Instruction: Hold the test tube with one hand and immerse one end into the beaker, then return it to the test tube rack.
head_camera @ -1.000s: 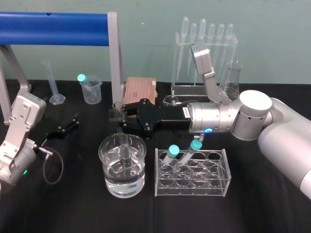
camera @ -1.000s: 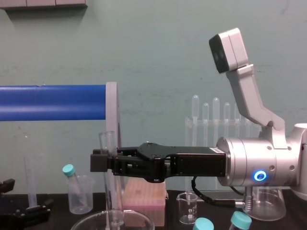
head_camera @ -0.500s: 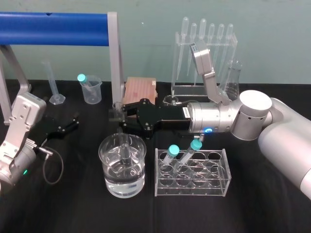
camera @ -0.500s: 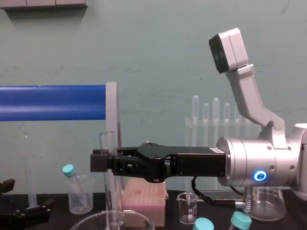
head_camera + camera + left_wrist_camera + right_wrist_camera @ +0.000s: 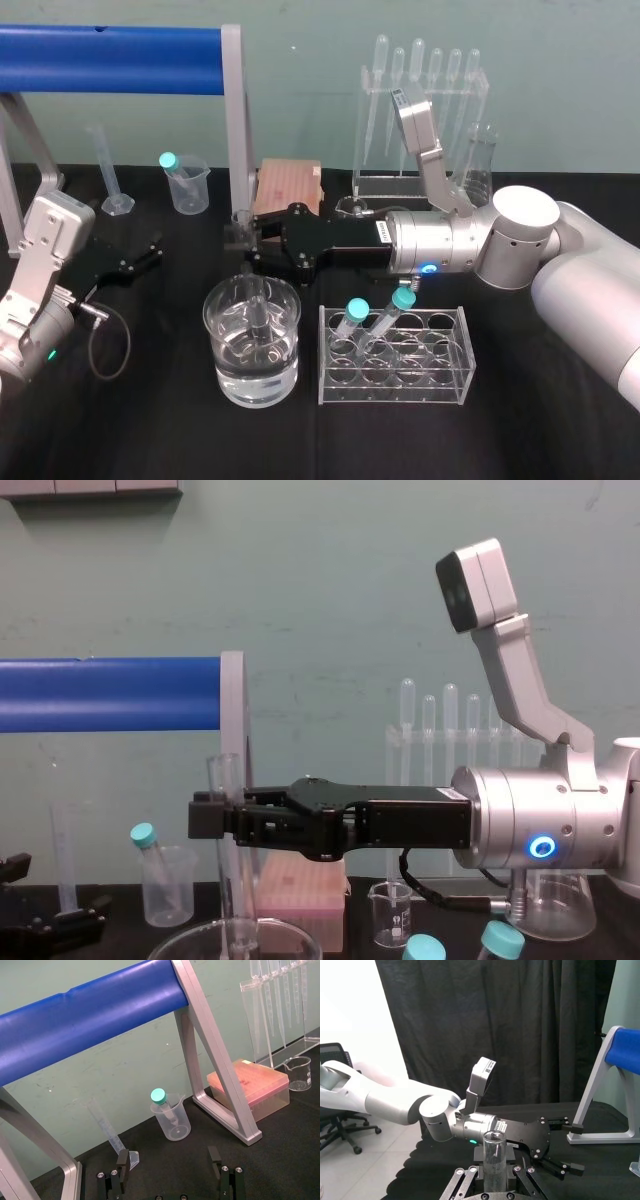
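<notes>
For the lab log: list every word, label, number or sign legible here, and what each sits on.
No text is legible.
White sticker on the right arm, behind the right pincer gripping the test tube: print too small.
Sticker on the left arm: too small.
Graduation marks on the measuring cylinder: blurred, no numbers readable.

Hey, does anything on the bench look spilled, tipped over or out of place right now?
Nothing is spilled or broken. The right claw holds the test tube upright, its lower end in the beaker. One small oddity: two teal-capped tubes lean at a slant in the rack. The left claw sits open at the left.
</notes>
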Controlling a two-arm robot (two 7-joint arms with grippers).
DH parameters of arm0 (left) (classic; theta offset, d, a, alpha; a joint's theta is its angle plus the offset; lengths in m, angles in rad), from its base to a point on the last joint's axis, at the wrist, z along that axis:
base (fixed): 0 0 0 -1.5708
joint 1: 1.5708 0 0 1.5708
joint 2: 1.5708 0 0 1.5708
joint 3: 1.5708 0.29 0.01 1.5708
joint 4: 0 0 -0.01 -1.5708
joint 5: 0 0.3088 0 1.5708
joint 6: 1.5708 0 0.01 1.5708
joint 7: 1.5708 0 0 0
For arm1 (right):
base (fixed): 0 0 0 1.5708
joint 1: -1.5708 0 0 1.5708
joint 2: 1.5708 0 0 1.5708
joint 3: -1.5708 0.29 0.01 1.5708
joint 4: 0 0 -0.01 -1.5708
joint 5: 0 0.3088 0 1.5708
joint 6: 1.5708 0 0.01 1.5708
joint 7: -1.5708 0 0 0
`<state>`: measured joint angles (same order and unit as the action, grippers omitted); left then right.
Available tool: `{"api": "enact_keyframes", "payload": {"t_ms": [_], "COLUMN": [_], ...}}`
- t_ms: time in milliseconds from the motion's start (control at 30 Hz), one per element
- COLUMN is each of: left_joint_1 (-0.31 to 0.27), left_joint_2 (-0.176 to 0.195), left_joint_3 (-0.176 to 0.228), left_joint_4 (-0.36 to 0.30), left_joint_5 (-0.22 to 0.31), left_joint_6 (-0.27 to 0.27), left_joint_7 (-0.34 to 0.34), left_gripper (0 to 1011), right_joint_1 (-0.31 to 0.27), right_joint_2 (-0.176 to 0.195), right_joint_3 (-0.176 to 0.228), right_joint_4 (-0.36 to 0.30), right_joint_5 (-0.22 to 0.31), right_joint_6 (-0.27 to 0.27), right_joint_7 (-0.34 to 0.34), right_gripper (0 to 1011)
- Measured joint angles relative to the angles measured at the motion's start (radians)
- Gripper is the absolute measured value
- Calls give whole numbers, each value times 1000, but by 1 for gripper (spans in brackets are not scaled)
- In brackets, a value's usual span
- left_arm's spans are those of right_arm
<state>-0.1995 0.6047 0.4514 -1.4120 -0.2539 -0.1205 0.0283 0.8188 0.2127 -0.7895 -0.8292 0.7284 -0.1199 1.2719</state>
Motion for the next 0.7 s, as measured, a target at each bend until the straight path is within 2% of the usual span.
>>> {"api": "enact_keyframes", "payload": {"t_ms": [700], "left_joint_1": [0], "left_joint_2": [0], "left_joint_3": [0], "left_joint_4": [0], "left_joint_5": [0], "left_joint_6": [0], "left_joint_7": [0], "left_gripper": [1000], "right_joint_1": [0], "right_joint_2": [0], "right_joint_3": [0], "right_joint_4": [0], "right_joint_5": [0], "right_joint_6": [0], "right_joint_7": [0], "right_gripper": [249]}}
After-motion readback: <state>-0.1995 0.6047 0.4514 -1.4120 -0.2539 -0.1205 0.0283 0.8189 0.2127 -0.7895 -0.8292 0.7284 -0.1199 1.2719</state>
